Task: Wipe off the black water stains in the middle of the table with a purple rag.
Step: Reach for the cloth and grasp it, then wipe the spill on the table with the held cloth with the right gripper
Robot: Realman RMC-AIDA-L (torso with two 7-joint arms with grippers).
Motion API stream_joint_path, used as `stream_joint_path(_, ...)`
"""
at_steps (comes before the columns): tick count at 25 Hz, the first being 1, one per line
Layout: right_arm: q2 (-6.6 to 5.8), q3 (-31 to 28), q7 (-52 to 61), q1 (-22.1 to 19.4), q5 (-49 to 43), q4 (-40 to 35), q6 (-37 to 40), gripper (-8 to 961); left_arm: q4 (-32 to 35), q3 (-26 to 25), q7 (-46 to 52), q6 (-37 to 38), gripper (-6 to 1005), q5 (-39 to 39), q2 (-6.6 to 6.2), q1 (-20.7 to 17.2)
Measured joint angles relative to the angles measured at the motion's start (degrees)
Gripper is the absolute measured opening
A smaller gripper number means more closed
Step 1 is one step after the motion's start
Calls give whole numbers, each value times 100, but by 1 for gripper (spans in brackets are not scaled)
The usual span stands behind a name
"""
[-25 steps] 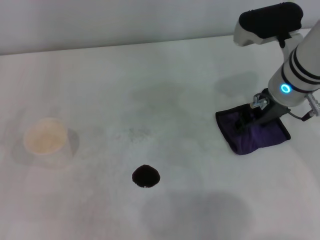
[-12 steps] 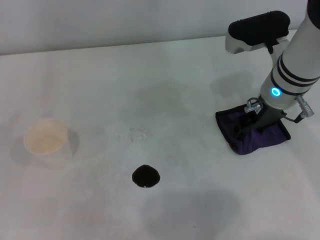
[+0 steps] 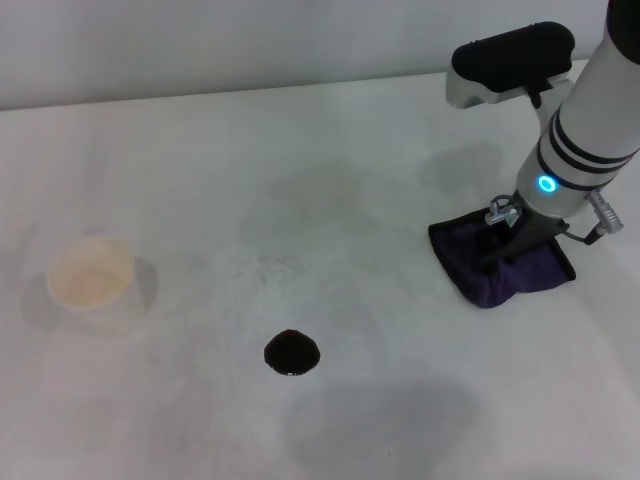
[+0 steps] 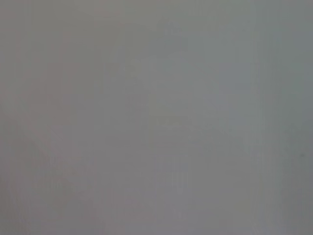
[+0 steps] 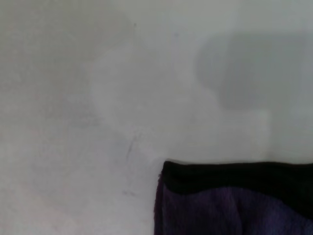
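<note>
Purple square cloth rag with black edging [image 3: 505, 265] lies on the wide white table [image 3: 330, 180] at the far right in the head view, with the right claw [image 3: 498, 243] down on it; whether its fingers are pinching the cloth or spread I cannot tell. A small glossy black water stain [image 3: 291, 352] sits well apart, nearer and to the left, untouched. A pale paper cup [image 3: 91, 273] stands at the left.

Left wrist view shows only blank grey; the left claw is unseen.

Right wrist view shows the rag's black-edged corner [image 5: 230, 200] on bare table [image 5: 98, 98]. A shallow pinch on loose folds could let the rag slip free when lifted, or drag bunched and smear the stain
</note>
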State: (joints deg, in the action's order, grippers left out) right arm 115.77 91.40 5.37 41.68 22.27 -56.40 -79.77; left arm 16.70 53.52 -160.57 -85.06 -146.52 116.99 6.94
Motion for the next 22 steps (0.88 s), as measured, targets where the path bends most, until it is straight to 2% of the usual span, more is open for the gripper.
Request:
stream_joint_path(11, 20, 315, 25, 102, 52, -4, -4, 81, 0, 0, 0, 14, 892, -32, -6, 43)
stream_joint_path(22, 44, 1120, -32, 367, 940, -258, 338, 63, 74, -84, 0, 48, 891, -20, -34, 82)
